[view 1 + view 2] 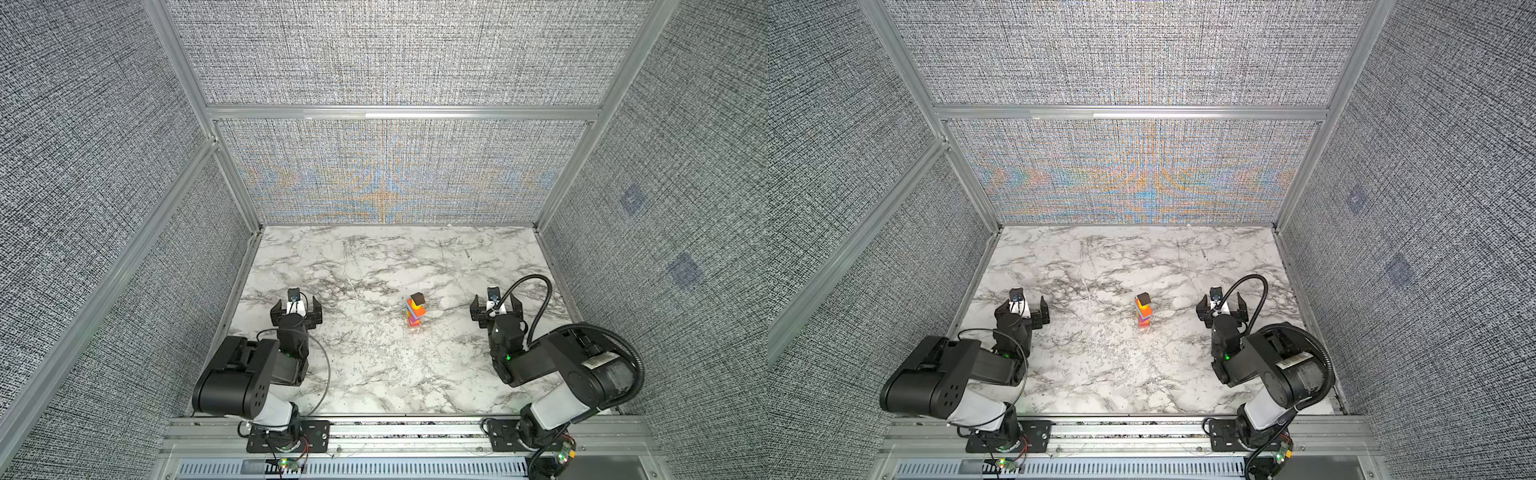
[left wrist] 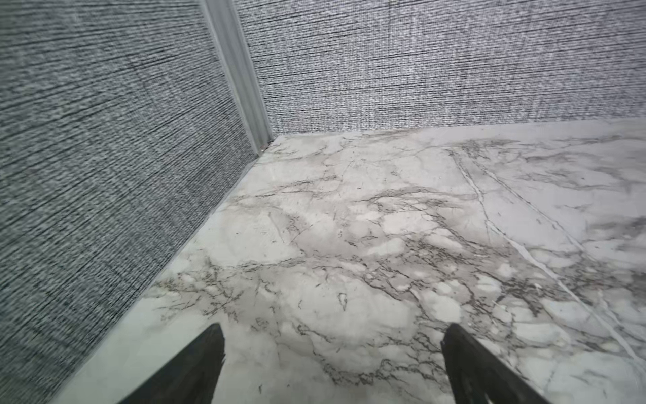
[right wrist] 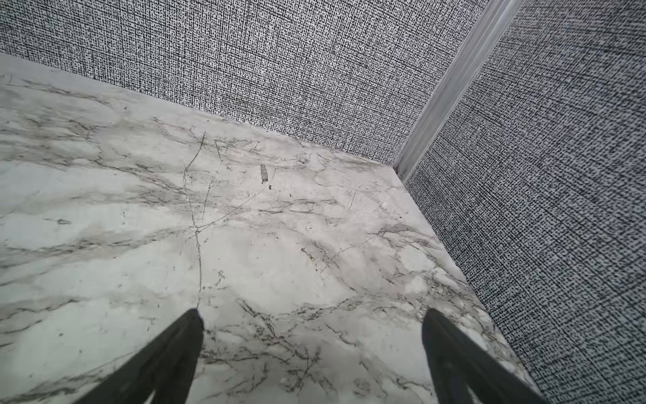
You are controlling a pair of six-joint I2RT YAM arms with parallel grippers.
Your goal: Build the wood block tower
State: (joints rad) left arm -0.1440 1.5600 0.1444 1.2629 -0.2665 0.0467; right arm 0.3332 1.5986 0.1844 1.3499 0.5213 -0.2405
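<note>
Both top views show left tool (image 1: pixel 296 302) and right tool (image 1: pixel 496 298) spread wide, empty, flanking the tower (image 1: pixel 415 312)

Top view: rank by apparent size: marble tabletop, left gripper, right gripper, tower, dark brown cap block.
1. marble tabletop
2. left gripper and right gripper: look alike, not ranked
3. tower, narrower than either gripper
4. dark brown cap block

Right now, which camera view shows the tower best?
Both top views: the tower stands whole, dark brown block on top, between the open left gripper and right gripper. Neither wrist view shows it, only marble table and walls.
</note>
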